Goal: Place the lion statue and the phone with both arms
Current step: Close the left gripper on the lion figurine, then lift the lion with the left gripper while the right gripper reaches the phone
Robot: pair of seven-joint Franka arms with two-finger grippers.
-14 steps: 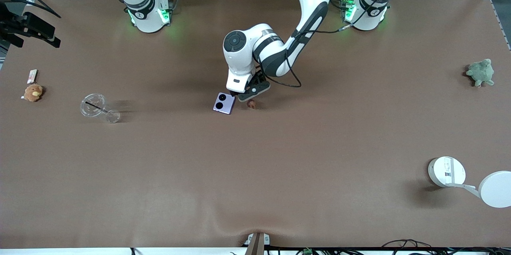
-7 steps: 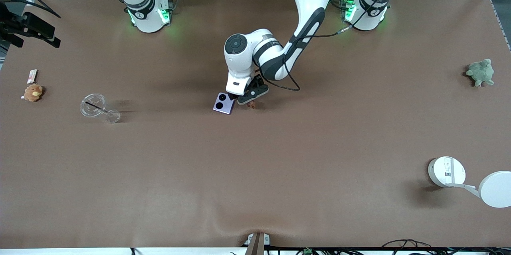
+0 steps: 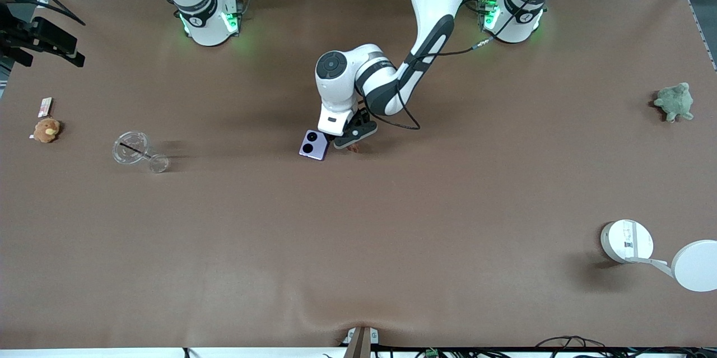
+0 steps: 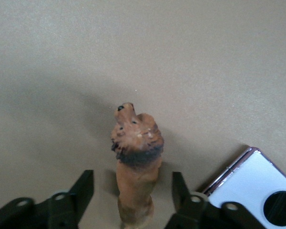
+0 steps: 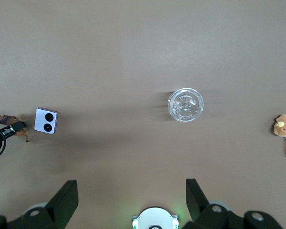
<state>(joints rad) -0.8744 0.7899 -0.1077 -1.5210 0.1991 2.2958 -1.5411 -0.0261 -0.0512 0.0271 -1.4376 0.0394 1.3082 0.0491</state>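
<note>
The lion statue [image 4: 136, 157], tiny and reddish-brown with a dark mane, stands on the table between the open fingers of my left gripper [image 4: 133, 191]; there are gaps on both sides. In the front view the left gripper [image 3: 348, 142] is low over the lion [image 3: 353, 148], which is mostly hidden under it. The lavender phone [image 3: 313, 144] lies flat right beside it, toward the right arm's end; it also shows in the left wrist view [image 4: 250, 186] and the right wrist view [image 5: 46, 120]. My right gripper [image 5: 132, 195] is open and empty, held high above its own base.
A clear glass cup [image 3: 134, 150] lies toward the right arm's end, with a tan plush toy [image 3: 46, 130] and a small tag near that table edge. A green plush [image 3: 675, 101] and two white discs on a stand [image 3: 627, 241] sit at the left arm's end.
My left gripper has come down and shifted over the lion, which now lies between its fingers and is mostly hidden in the front view. The right arm has not moved.
</note>
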